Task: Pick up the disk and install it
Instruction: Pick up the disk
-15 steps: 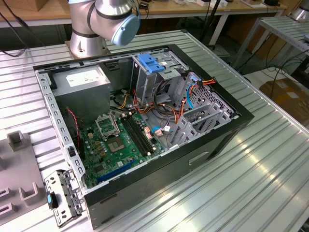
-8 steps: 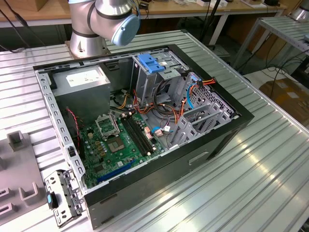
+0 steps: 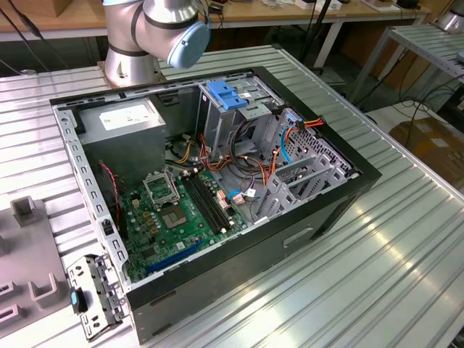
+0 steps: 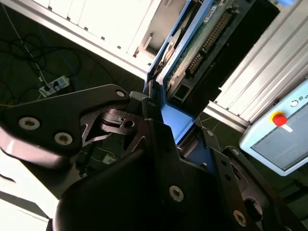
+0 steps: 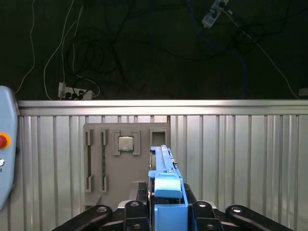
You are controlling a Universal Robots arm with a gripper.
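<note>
Gripper (image 5: 167, 206) is clenched on the disk (image 5: 162, 156) by its blue carrier (image 5: 168, 185), edge-on; probably best carried square, with cables (image 3: 270, 165) in the case (image 3: 333, 210) avoided.

The arm (image 3: 138, 43) rises at the top of the exterior view, left of centre: a silver base column with a joint above it, whose light-blue cap faces the lower right of the frame. In both wrist views the black gripper (image 5: 167, 201) (image 4: 169, 118) has its two fingers (image 4: 149, 113) clamped on either side of the disk (image 5: 166, 161), holding it edge-on
</note>
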